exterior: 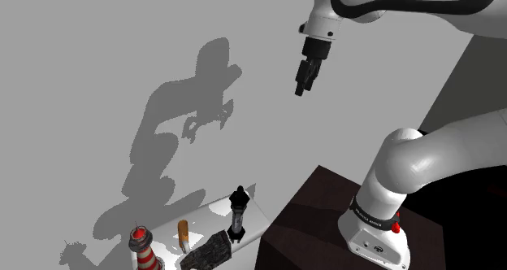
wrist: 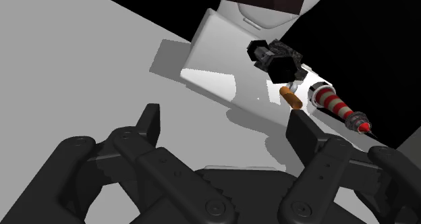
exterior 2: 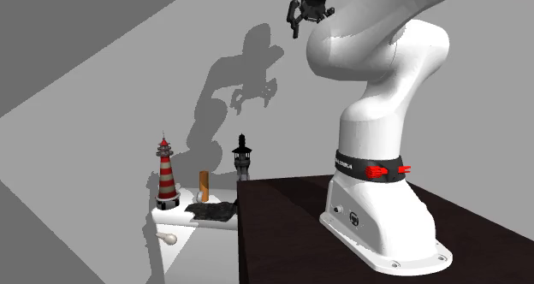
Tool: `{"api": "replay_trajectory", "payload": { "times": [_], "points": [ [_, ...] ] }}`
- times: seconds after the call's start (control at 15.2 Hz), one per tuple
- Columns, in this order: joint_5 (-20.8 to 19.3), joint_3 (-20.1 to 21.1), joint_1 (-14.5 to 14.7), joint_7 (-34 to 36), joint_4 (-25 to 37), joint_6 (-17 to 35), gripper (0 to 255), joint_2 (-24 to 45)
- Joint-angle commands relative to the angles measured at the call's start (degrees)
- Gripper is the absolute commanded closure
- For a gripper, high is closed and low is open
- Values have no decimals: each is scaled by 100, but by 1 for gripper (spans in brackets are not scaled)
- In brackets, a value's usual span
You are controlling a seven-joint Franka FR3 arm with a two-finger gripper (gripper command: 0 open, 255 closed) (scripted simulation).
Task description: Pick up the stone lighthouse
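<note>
Altogether: one dark lighthouse (exterior: pixel 237 212), one striped lighthouse (exterior: pixel 144 250), one orange cylinder (exterior: pixel 184 234), one dark rock-like slab.

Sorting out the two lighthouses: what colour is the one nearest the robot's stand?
That lighthouse is dark grey-black, clearest in the second exterior view.

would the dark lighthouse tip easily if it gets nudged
Probably: the dark lighthouse stands tall and narrow on a small base, so a sideways nudge may topple it. It looks rigid, and its mottled surface suggests stone, so it may be heavy for its size. Its tapered body might slide out of a loose grip.
</note>
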Motion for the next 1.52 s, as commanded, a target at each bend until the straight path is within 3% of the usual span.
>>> {"api": "replay_trajectory", "payload": {
  "times": [0.0, 0.73, 1.45],
  "points": [
    [0, 0, 0, 0, 0, 0, 0, 0],
    [517, 671, 363, 491, -632, 1447, 0, 1433],
    [878, 1284, 715, 928, -521, 2867, 0, 3547]
  ]
}}
